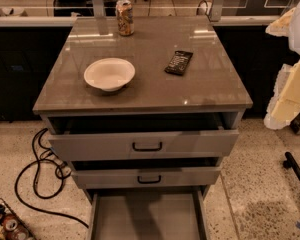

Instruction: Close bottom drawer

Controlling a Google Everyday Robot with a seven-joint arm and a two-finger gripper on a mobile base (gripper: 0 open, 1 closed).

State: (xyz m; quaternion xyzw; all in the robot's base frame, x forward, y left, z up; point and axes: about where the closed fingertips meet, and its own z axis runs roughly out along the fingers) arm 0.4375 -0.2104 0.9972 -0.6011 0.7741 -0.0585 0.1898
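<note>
Speckled floor (pixel 250 194); bottom drawer (pixel 146 216) left of gripper (pixel 286 100)

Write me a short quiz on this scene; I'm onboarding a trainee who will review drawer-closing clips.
1. True or false: the bottom drawer stands open, pulled out toward the camera.
2. What stands near the back edge of the cabinet top? A) a white bowl B) a can C) a flat black item
3. Fill in: the end effector is near the picture's ____ edge, beside the cabinet and touching no drawer.

Key: 1 true; 2 B; 3 right.
</note>
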